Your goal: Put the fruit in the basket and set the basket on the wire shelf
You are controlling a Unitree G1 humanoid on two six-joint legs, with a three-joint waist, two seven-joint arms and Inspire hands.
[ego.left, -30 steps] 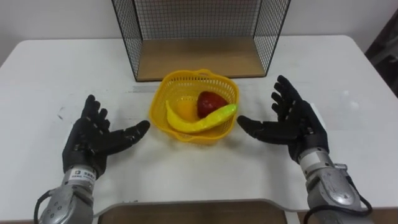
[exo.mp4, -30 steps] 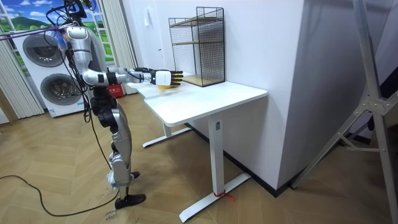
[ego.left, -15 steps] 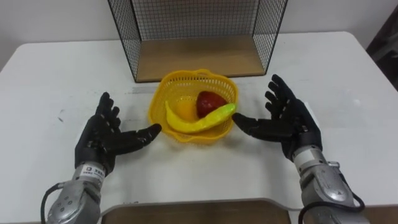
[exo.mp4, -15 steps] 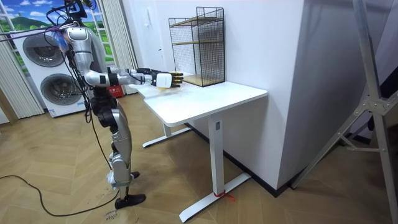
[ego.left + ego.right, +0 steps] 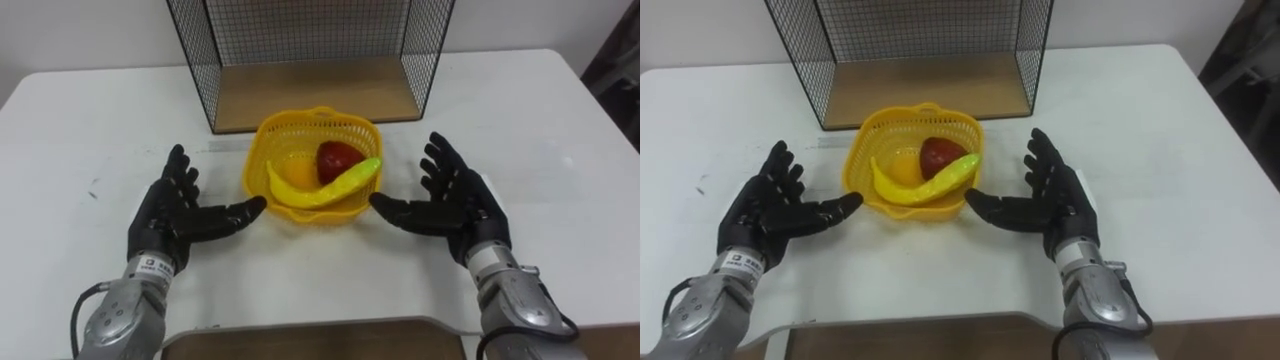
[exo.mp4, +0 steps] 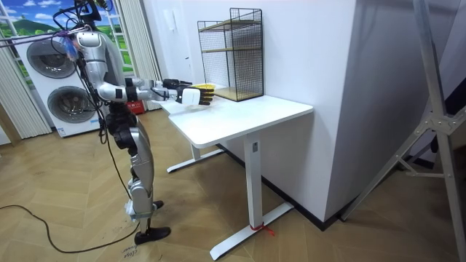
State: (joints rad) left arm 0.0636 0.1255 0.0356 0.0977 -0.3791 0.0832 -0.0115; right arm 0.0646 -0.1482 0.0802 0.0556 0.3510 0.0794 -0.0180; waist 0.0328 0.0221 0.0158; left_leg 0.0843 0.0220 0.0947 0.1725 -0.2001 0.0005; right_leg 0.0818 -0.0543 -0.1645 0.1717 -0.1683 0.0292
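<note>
On the white table [image 5: 560,130], left hand [image 5: 172,218] and right hand [image 5: 458,205], both spread, flank the basket [image 5: 310,122] (fruit [image 5: 320,188] inside).

Basket [image 5: 258,150] of yellow openwork plastic, faintly glossy. In it, banana [image 5: 305,192] smooth and shiny, red fruit [image 5: 338,160] glossy with a highlight, orange fruit [image 5: 296,172] duller. Behind, at the table's far edge, wire shelf [image 5: 300,30] of thin black matt metal mesh over a smooth pale wooden base board [image 5: 310,95]. Table [image 5: 560,150] white, smooth, matt. Left hand [image 5: 170,215] and right hand [image 5: 458,205] clad in matt black.
</note>
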